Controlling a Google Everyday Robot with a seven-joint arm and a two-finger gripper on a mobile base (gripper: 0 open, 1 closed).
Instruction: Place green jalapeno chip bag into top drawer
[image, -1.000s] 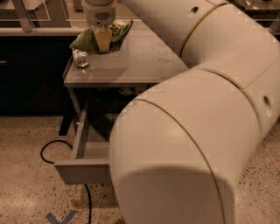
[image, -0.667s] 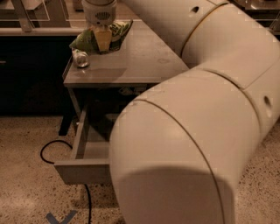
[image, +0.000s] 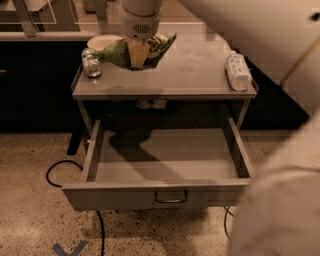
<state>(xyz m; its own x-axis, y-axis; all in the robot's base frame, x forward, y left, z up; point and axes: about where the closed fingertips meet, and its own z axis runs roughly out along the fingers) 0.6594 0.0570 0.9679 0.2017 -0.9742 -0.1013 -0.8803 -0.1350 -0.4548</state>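
Note:
The green jalapeno chip bag (image: 116, 53) is crinkled and held in the air above the left of the grey tabletop (image: 190, 80). My gripper (image: 138, 54) comes down from above onto its middle and is shut on it. The bag's ends stick out to the left and to the right of the gripper. The top drawer (image: 165, 156) stands pulled out below the tabletop, with nothing in it. Its flat front panel (image: 115, 196) carries a small loop handle (image: 171, 197).
A small can (image: 91, 65) lies left of the bag, and a pale bowl (image: 101, 41) sits behind it. A white plastic bottle (image: 238, 71) lies at the table's right edge. My arm (image: 280, 200) fills the lower right. A black cable (image: 60, 170) runs on the floor.
My arm no longer fills the view, so the whole open drawer shows. The gripper and the bag have shifted a little to the right, away from the can.

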